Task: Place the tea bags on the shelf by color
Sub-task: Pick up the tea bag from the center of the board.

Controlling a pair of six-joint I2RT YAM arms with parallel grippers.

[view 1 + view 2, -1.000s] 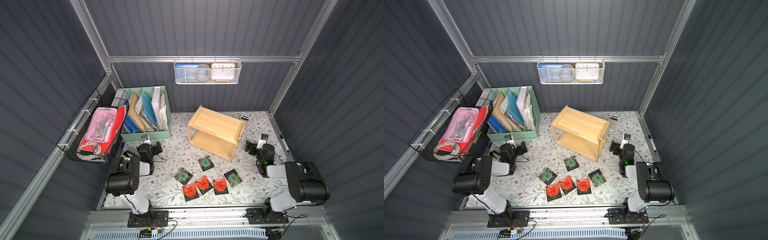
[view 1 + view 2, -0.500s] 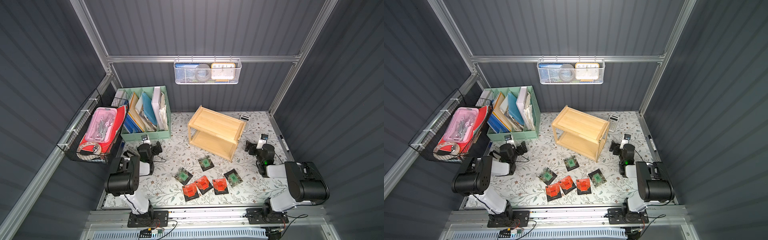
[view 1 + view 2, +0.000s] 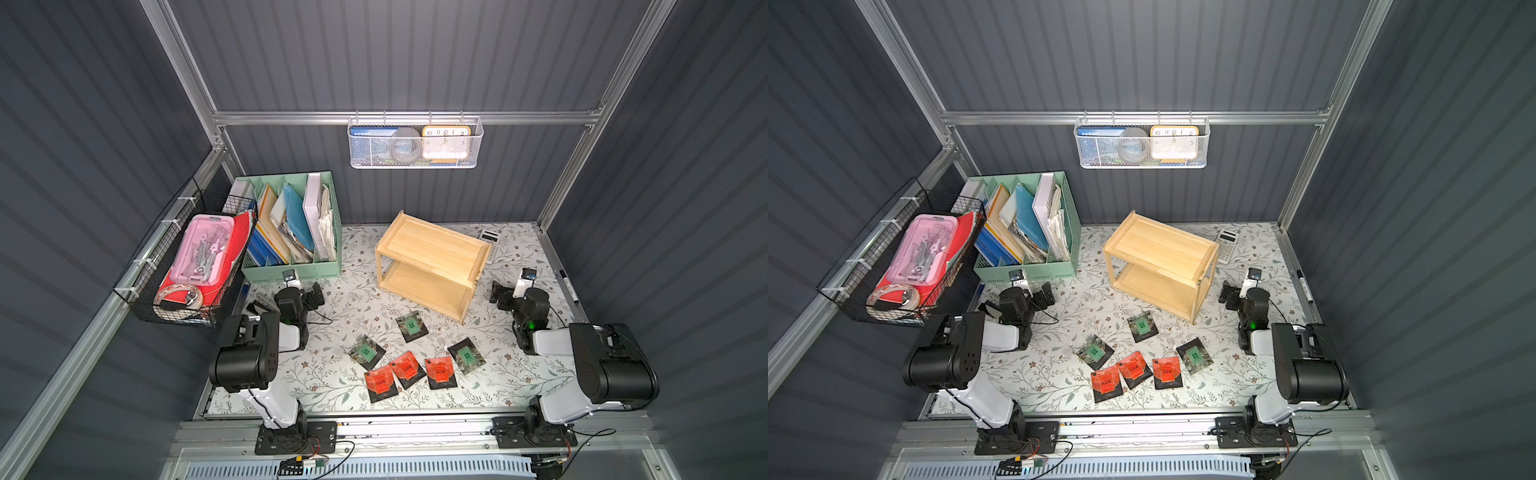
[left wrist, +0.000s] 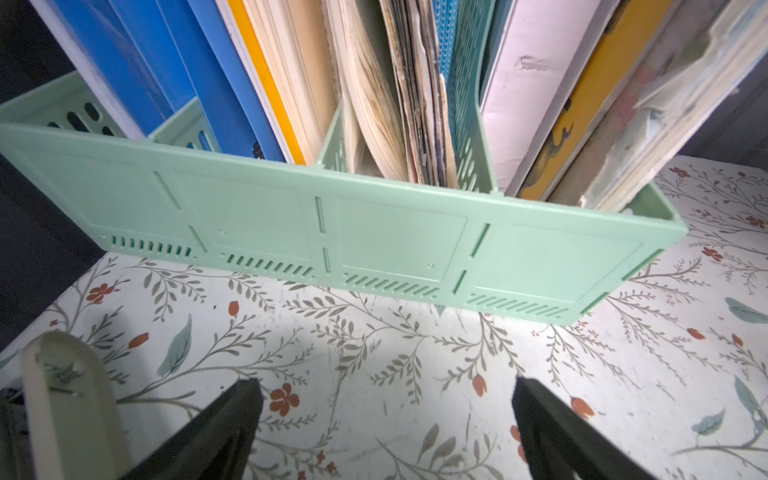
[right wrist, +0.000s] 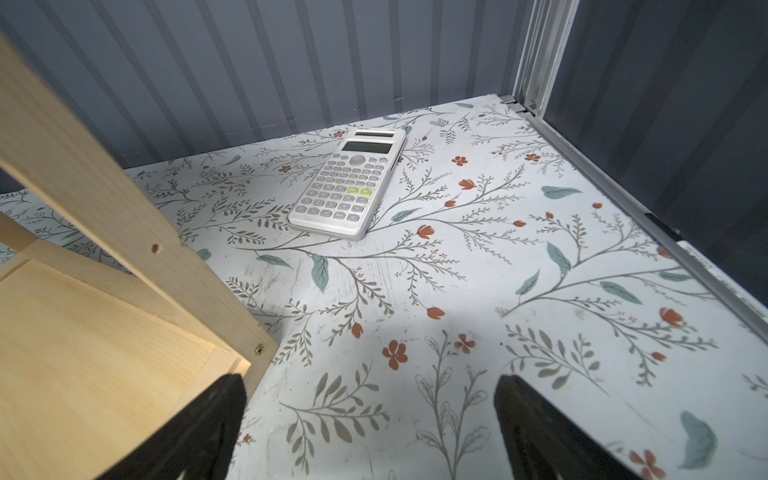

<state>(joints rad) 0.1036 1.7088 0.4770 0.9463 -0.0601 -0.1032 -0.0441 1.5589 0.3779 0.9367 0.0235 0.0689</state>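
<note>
Fingers (image 4: 216,432) on my left gripper (image 4: 384,390) are spread wide with nothing between them, just floral mat (image 4: 374,340) underneath. Same deal on my right gripper (image 5: 368,386): jaws apart, holding nothing.

Room-wise, the left one has a strip of open mat ahead before it meets the front wall of the mint file organizer (image 4: 374,237). The right one sits just beside the right end of the shelf (image 5: 83,332), a corner post right next to one finger. From there, open mat runs far to a calculator (image 5: 349,183) and right to the metal rail (image 5: 623,199) at the table edge.

Both arms are folded low, elbows back toward the near side, wrists out at the left and right of the table.

The tea bags (image 3: 411,327) all lie flat on the mat between my arms, on the near side of the shelf. Three green ones are spread out, and the three red-orange ones (image 3: 407,369) sit in a tight row nearest. The organizer's stuffed with folders and papers.
</note>
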